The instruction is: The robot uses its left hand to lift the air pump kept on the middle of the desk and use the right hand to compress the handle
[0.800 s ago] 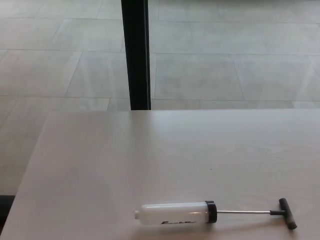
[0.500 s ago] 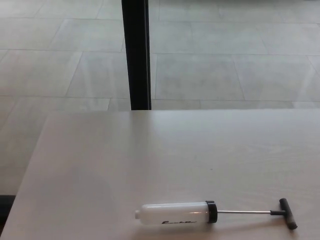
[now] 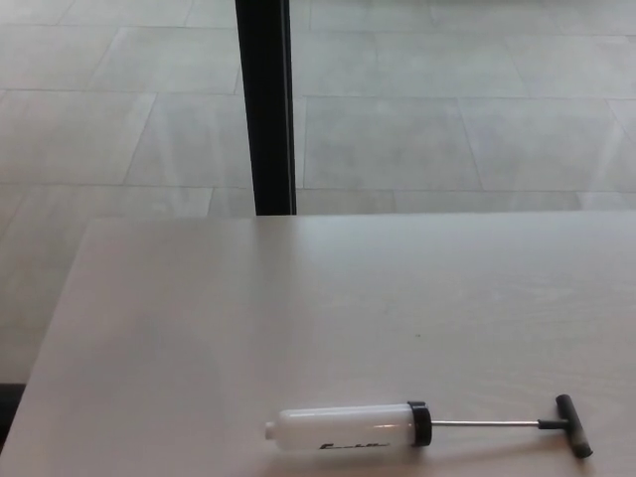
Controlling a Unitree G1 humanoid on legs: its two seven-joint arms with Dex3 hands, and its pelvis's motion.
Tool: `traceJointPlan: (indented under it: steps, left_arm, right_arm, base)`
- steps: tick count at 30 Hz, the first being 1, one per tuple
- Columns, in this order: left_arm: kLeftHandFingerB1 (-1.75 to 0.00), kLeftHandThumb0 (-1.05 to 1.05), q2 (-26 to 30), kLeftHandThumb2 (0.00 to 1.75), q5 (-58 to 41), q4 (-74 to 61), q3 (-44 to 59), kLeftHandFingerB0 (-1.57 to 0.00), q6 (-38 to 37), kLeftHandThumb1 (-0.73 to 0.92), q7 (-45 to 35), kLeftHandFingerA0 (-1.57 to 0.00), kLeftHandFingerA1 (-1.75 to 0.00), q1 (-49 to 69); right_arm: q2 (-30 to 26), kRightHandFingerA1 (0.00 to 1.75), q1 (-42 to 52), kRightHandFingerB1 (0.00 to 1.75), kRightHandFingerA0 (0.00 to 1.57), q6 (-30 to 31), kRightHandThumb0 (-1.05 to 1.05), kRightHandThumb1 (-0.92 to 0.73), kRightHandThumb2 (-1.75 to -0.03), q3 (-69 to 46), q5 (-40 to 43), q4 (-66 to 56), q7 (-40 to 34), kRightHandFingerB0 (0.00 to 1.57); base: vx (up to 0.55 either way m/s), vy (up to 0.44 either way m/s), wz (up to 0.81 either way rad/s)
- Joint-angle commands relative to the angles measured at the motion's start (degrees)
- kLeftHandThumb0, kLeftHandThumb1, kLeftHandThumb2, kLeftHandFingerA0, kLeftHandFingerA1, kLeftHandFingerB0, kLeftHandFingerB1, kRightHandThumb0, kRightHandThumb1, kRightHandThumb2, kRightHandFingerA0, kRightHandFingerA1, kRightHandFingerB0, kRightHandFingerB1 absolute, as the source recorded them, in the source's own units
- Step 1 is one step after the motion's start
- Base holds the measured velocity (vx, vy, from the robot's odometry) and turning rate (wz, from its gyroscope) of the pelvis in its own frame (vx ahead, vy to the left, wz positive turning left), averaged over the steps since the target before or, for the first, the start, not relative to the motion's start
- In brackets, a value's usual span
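Fingers first, and none are on show: neither the left hand nor the right is in the picture, so I can't tell how far open they are or whether they hold anything.

One pump point(image 3: 350, 428) on the desk point(image 3: 199, 328), lying flat on its side down near the close edge, a little right of centre. Its white barrel points left, with some dark lettering along the lower side that's too small to read. One black collar point(image 3: 420, 424) caps the barrel's right end. One thin metal rod point(image 3: 485, 424) runs out of that collar to the right, drawn well out. One black T-handle point(image 3: 573, 425) sits at the rod's far end, its crossbar lying slightly tilted, just short of the picture's right side.

That's it on the surface: one pump, one desk. Bare pale wood lies to the left of the barrel, and a wide stretch behind it up to the far edge. The desk's left edge slants in from the lower left corner towards the back. The far edge runs straight across the middle of the view. Its right side runs out of frame.

Beyond the far edge, one black post point(image 3: 266, 104) stands upright, left of centre, and grey floor tiles point(image 3: 447, 129) spread behind it.
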Motion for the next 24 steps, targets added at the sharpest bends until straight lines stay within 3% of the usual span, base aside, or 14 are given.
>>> traceJointPlan:
  steps: [1, 3, 9, 10, 11, 12, 13, 18, 19, 20, 21, 22, 23, 24]
  left_arm:
    - [-0.42, -0.65, -10.7, 0.63, 7.0, -39.3, -21.3, -0.41, -3.6, 0.79, 1.9, -0.42, -0.50, -4.2]
    - [-0.41, -0.61, -12.2, 0.63, 8.6, -44.8, -24.5, -0.39, -1.2, 0.73, 2.5, -0.42, -0.50, -3.1]
    - [-0.43, -0.58, -16.9, 0.61, 18.9, -51.8, -38.6, -0.41, 0.3, 0.73, 2.6, -0.46, -0.50, -3.2]
    - [-0.44, -0.57, -17.7, 0.61, 19.7, -52.0, -40.4, -0.40, 0.1, 0.73, 2.2, -0.46, -0.52, -3.1]
    - [-0.55, -0.52, -18.9, 0.98, 19.9, -52.4, -42.1, -0.30, 0.5, 0.54, 2.1, -0.47, -0.66, -3.0]
    - [-0.55, -0.52, -19.3, 0.98, 19.9, -52.7, -42.7, -0.30, 0.9, 0.54, 2.2, -0.47, -0.66, -3.0]
    - [-0.46, -0.62, -19.5, 0.62, 22.0, -53.1, -45.9, -0.41, 1.1, 0.73, 1.4, -0.43, -0.56, -3.1]
    - [-0.46, -0.70, -18.8, 0.62, 22.4, -52.5, -52.2, -0.39, 4.5, 0.76, -2.7, -0.41, -0.62, -5.5]
    - [-0.46, -0.72, -17.9, 0.63, 22.4, -52.9, -53.6, -0.39, 6.7, 0.77, -4.0, -0.40, -0.60, -6.2]
    - [-0.46, -0.72, -17.2, 0.63, 22.6, -53.1, -54.5, -0.39, 8.2, 0.77, -4.6, -0.40, -0.60, -6.7]
    - [-0.47, -0.73, -17.2, 0.63, 22.8, -53.5, -55.3, -0.41, 9.2, 0.76, -4.6, -0.42, -0.60, -7.0]
    - [-0.49, -0.71, -17.8, 0.63, 23.4, -53.0, -56.9, -0.42, 9.5, 0.74, -4.1, -0.42, -0.61, -7.7]
    - [-0.49, -0.71, -17.8, 0.63, 23.6, -52.9, -57.6, -0.42, 9.7, 0.74, -3.7, -0.42, -0.61, -7.9]
    - [-0.49, -0.70, -17.9, 0.62, 23.8, -52.5, -58.2, -0.41, 9.9, 0.74, -3.5, -0.41, -0.61, -8.2]
  right_arm:
    - [4.1, 0.78, -3.0, 0.57, 0.12, -8.7, -0.97, -0.76, -1.08, 12.1, -2.7, -19.6, 5.9, 0.03]
    - [5.6, 0.82, -3.6, 0.54, 0.23, -9.0, -1.04, -0.80, -1.22, 14.6, -4.1, -20.6, 5.2, 0.00]
    - [12.7, 0.78, -2.1, 0.60, 0.16, -8.7, -1.05, -0.73, -1.19, 23.7, -5.5, -28.5, 8.5, 0.06]
    - [13.4, 0.92, -1.7, 0.69, 0.08, -8.3, -1.05, -0.92, -0.78, 25.4, -7.2, -29.5, 7.4, 0.00]
    - [13.8, 0.79, -1.2, 0.63, 0.17, -8.1, -1.05, -0.72, -1.22, 27.0, -8.9, -30.2, 6.5, 0.08]
    - [14.0, 0.79, -0.9, 0.63, 0.17, -7.9, -1.05, -0.72, -1.22, 27.6, -9.3, -30.6, 6.2, 0.08]
    - [14.9, 1.04, -0.7, 0.82, 0.08, -7.7, -1.05, -0.92, -0.81, 29.4, -9.9, -30.2, 7.1, 0.01]
    - [16.9, 0.99, -1.7, 0.81, 0.16, -7.2, -1.05, -0.92, -0.82, 33.3, -11.7, -28.8, 5.4, 0.06]
    - [17.2, 0.84, -1.9, 0.73, 0.22, -7.2, -1.05, -0.71, -1.17, 33.7, -11.8, -28.6, 4.9, 0.12]
    - [17.4, 0.84, -2.1, 0.73, 0.22, -6.9, -1.05, -0.71, -1.17, 34.1, -11.8, -28.8, 4.5, 0.12]
    - [17.5, 1.00, -2.3, 0.81, 0.16, -6.7, -1.05, -0.92, -0.83, 34.2, -11.6, -28.7, 4.4, 0.04]
    - [17.8, 0.84, -2.6, 0.74, 0.22, -6.0, -1.05, -0.71, -1.17, 34.7, -11.4, -28.9, 4.0, 0.12]
    - [17.8, 0.84, -2.6, 0.74, 0.22, -5.7, -1.05, -0.71, -1.17, 35.0, -11.2, -29.1, 3.8, 0.12]
    - [17.9, 1.00, -2.5, 0.83, 0.19, -5.3, -1.05, -0.92, -0.83, 35.4, -11.5, -29.2, 3.3, 0.06]
  base:
    - [0.00, 0.000, 0.00]
    - [0.00, 0.000, 0.00]
    - [0.00, 0.000, 0.00]
    - [0.00, 0.000, 0.00]
    - [0.00, 0.000, 0.00]
    - [0.00, 0.000, 0.00]
    - [0.00, 0.000, 0.00]
    - [0.00, 0.000, 0.00]
    - [0.00, 0.000, 0.00]
    - [0.00, 0.000, 0.00]
    - [0.00, 0.000, 0.00]
    - [0.00, 0.000, 0.00]
    - [0.00, 0.000, 0.00]
    - [0.00, 0.000, 0.00]
